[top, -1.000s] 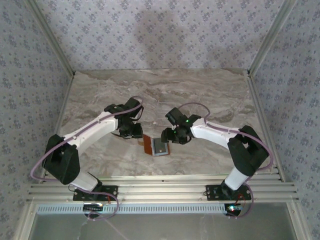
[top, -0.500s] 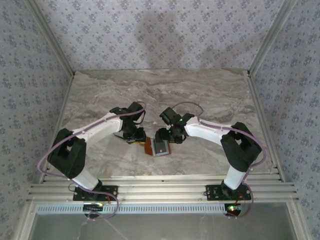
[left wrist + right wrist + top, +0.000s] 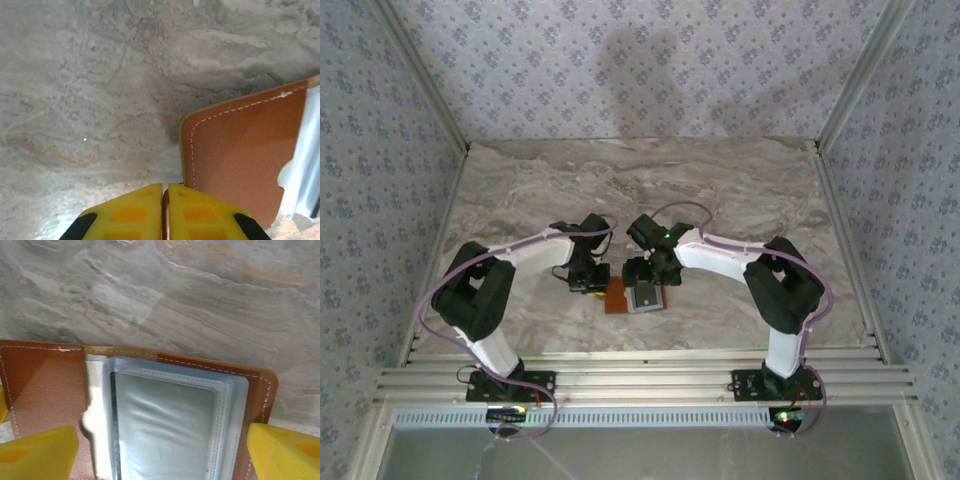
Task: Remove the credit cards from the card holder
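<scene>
— Two claws are on it. The left gripper (image 3: 165,210) has its yellow pads pressed flat together right at the edge of the card holder (image 3: 240,165), by its brown flap. Whether any leather is nipped between them, I can't tell. The right gripper (image 3: 160,455) is spread wide, with a finger on either side of the opened holder.

— Where's it lying?

— Opened flat on the marbled table (image 3: 740,190), between the two wrists, towards the near edge.

— How would it handle?

— Light and floppy, I'd guess: soft leather and slick clear sleeves (image 3: 165,425). The credit cards should be thin, stiff and slippery, so I'd pin the flap and pinch a card's exposed edge. I can't pick one out for certain.

— Any name on it?

— None readable, only white stitching (image 3: 240,107).
</scene>
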Robot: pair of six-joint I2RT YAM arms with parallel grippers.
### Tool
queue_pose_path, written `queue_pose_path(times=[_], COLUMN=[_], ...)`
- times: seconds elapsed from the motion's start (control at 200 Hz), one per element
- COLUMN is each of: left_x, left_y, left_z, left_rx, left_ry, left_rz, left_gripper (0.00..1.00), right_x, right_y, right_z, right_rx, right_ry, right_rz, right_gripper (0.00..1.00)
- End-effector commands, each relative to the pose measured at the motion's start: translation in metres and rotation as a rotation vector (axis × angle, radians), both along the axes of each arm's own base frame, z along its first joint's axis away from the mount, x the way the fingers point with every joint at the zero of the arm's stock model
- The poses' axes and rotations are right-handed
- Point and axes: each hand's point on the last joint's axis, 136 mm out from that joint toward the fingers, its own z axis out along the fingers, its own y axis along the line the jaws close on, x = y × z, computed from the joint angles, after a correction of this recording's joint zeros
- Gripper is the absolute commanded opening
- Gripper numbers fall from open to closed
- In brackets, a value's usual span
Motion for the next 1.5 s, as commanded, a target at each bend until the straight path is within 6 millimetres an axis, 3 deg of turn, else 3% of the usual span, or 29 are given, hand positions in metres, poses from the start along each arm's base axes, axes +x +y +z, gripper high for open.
queue_pose_path(times=[0.0, 0.29, 0.43, 0.6, 0.7, 0.835, 1.034, 1.149, 1.294, 1.494], left_x=[0.010, 0.013, 0.010, 0.011, 0.016, 0.026, 0.034, 0.034, 0.028, 0.020], left_y=[-0.002, -0.010, -0.007, 0.011, 0.016, 0.011, 0.003, -0.011, -0.038, -0.073], left_z=[-0.008, -0.027, -0.037, -0.038, -0.025, 0.013, 0.078, 0.102, 0.116, 0.103], left_rx=[0.001, -0.007, 0.023, 0.116, 0.135, 0.080, -0.001, -0.093, -0.232, -0.323], left_ry=[-0.031, -0.005, 0.000, -0.026, -0.068, -0.159, -0.250, -0.264, -0.222, -0.154], left_rz=[-0.027, -0.033, -0.025, 0.014, 0.025, 0.033, 0.035, 0.043, 0.039, 0.026], left_gripper=[0.10, 0.09, 0.09, 0.14, 0.20, 0.28, 0.26, 0.26, 0.20, 0.15], right_x=[-0.005, -0.022, -0.023, -0.025, -0.024, -0.024, -0.021, -0.020, -0.016, -0.010], right_y=[-0.019, -0.038, -0.041, -0.045, -0.045, -0.041, -0.032, -0.031, -0.032, -0.035], right_z=[-0.008, -0.027, -0.031, -0.035, -0.035, -0.030, -0.021, -0.015, -0.005, 0.008], right_rx=[-0.111, -0.129, -0.129, -0.137, -0.130, -0.106, -0.038, -0.006, 0.057, 0.133], right_ry=[0.004, 0.048, 0.053, 0.060, 0.058, 0.052, 0.036, 0.033, 0.010, -0.010], right_rz=[0.000, -0.033, -0.037, -0.042, -0.041, -0.037, -0.042, -0.050, -0.071, -0.108], right_gripper=[0.87, 0.76, 0.72, 0.64, 0.66, 0.70, 0.70, 0.70, 0.71, 0.71])
